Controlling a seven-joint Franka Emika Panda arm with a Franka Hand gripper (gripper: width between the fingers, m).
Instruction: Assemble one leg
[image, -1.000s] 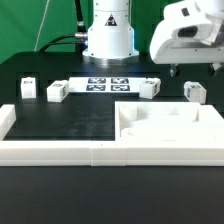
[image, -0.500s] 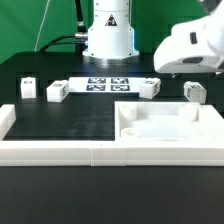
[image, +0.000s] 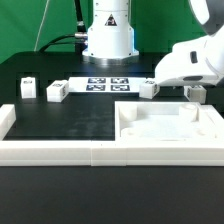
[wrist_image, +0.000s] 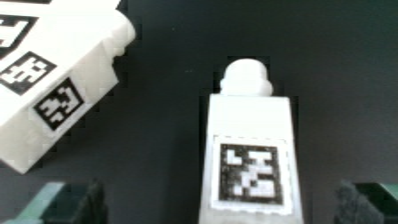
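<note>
**Gripper**: released. In the wrist view its two fingers stand wide apart, one on either side of the leg, and touch neither flank. Nothing is held.

**Leg:** it lies flat on the table, tag face up, with its rounded peg end pointing away from the fingers. In the exterior view it sits at the exterior view's right, just beyond the far rim of the panel and under the arm's wrist housing.

**Judgement:** the jaws straddle the leg's long sides squarely. A closure would therefore grip the two flat flanks and leave the peg end free for insertion. The approach appears aligned. Only the fingertips show beside the tagged end, so some descent probably remains.

**Risk:** another tagged leg lies near the leg but apart from it; whether it belongs to the panel cannot be told. The finger on that side has limited room. A spare leg rests beside the marker board, well clear of this work.
</note>
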